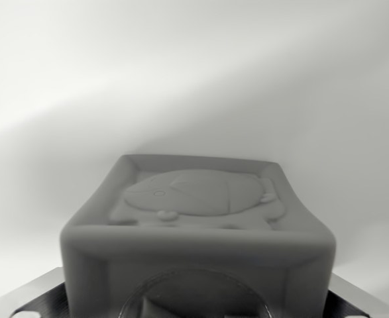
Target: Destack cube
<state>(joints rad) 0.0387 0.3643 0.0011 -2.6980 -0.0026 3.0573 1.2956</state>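
One grey soft-looking cube (197, 225) with an embossed animal relief on top fills my wrist view; whether my claw is spread or pinching, I cannot tell.

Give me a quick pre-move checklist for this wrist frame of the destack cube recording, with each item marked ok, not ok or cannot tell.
1. Cube in view and centred low in the wrist view: ok.
2. Cube's raised animal relief faces up, cube looks level: ok.
3. Gripper fingertips visible: not ok, only metal parts at the bottom corners.
4. Gripper closed on the cube: cannot tell.
5. Second cube underneath: cannot tell, hidden.
6. Pale surface beyond the cube free of obstacles: ok.
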